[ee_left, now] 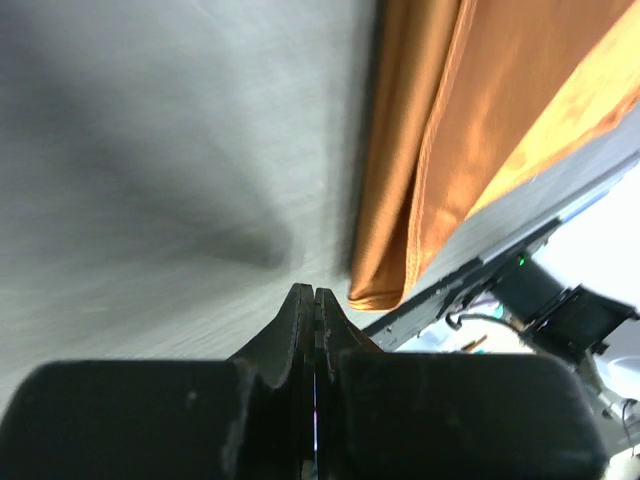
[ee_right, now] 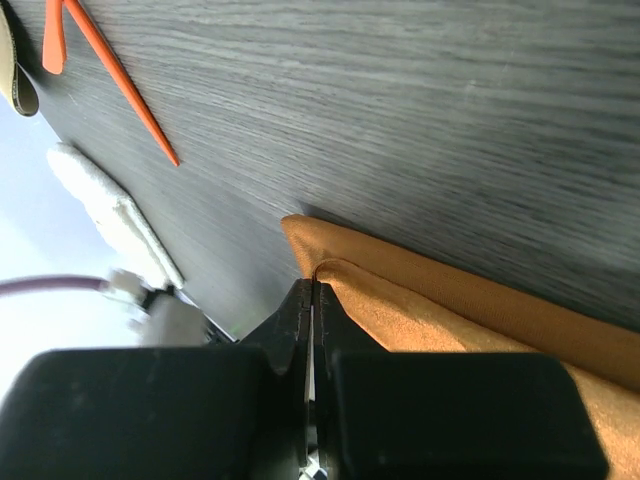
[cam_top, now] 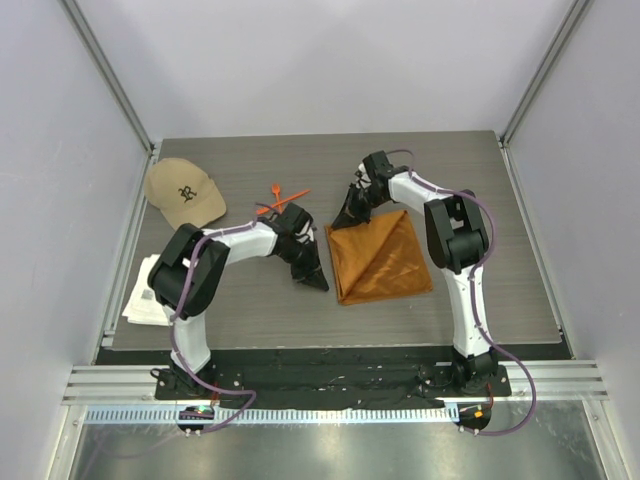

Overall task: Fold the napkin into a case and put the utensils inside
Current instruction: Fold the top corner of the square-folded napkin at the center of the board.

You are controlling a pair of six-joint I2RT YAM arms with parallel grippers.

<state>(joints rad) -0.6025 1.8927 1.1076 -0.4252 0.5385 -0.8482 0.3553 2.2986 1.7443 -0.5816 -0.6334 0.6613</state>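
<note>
I have the napkin (cam_top: pixel 380 257) only part-folded; the utensils (cam_top: pixel 283 200) lie untouched. My right claw (ee_right: pixel 313 290) pinches the cloth's corner; left claw (ee_left: pixel 314 296) closed, empty.

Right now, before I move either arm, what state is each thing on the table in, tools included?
napkin: folded over in layers, flat on the table, not yet a narrow case.
right tool: shut on the napkin's far-left corner.
left tool: shut, empty, by the napkin's near-left corner.
utensils: loose on the table beside the cap, outside the napkin.
cap: upright, untouched.
white towel: lying at the table's left edge.
</note>
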